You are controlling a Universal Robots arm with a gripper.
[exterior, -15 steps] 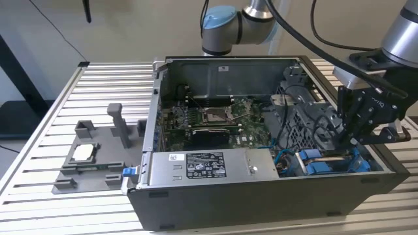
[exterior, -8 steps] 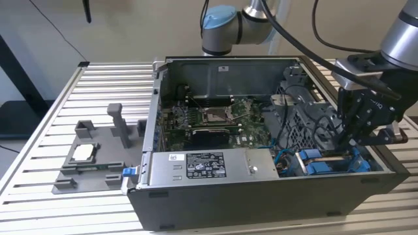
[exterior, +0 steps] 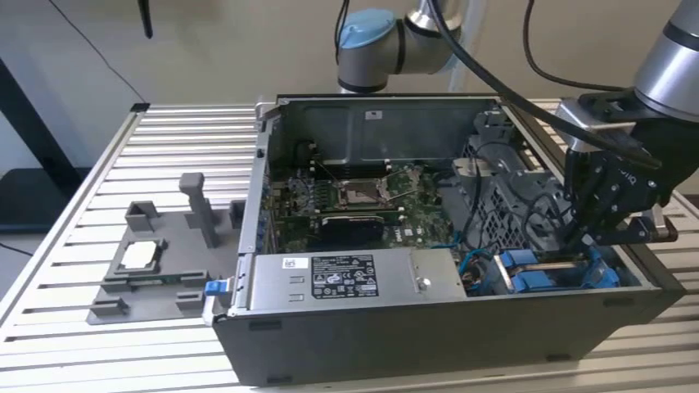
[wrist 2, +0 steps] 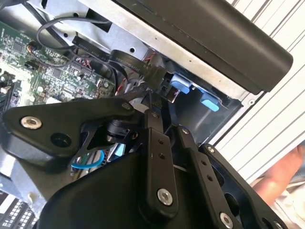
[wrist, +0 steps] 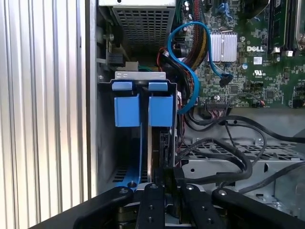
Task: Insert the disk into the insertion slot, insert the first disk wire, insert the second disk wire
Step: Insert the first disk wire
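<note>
The disk (wrist: 148,152) stands on its edge inside the insertion slot (wrist: 106,143), in a corner of the open computer case (exterior: 437,327), near the power supply (exterior: 327,282). Two blue carrier tabs (wrist: 161,109) show at the mouth of the slot. The gripper (wrist: 167,168) reaches into the case just beside the disk. Its jaws are drawn together at a black cable connector (wrist 2: 159,78), but I cannot tell if they pinch it. The case sits on a slatted worktop (exterior: 186,139).
</note>
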